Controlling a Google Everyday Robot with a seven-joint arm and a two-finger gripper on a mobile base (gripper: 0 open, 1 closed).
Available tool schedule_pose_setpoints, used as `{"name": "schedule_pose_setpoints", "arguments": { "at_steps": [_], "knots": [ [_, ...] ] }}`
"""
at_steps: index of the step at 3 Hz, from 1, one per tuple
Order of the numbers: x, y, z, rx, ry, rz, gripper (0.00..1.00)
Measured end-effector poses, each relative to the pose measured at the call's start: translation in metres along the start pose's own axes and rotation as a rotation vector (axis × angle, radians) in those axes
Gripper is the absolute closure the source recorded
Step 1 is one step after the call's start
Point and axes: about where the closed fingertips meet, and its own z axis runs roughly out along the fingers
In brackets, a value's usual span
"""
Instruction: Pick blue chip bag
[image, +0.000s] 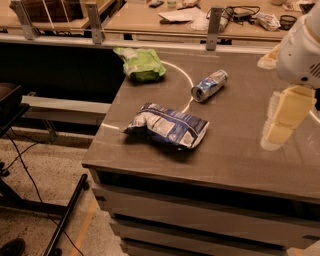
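Well left of the gripper (277, 130), the blue chip bag (167, 125) is noted, long axis directed toward it. Gripper is fully open; nothing is held.

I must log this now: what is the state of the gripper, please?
The gripper is over the right side of the grey table, apart from the crumpled dark blue foil chip bag; it is fully open.
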Motion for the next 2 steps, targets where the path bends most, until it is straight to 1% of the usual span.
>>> {"name": "schedule_pose_setpoints", "arguments": {
  "at_steps": [1,2],
  "knots": [
    [-0.031,-0.002,0.017,-0.03,-0.016,-0.043,0.0],
    [-0.07,0.004,0.033,-0.057,-0.026,-0.087,0.0]
  ]
}}
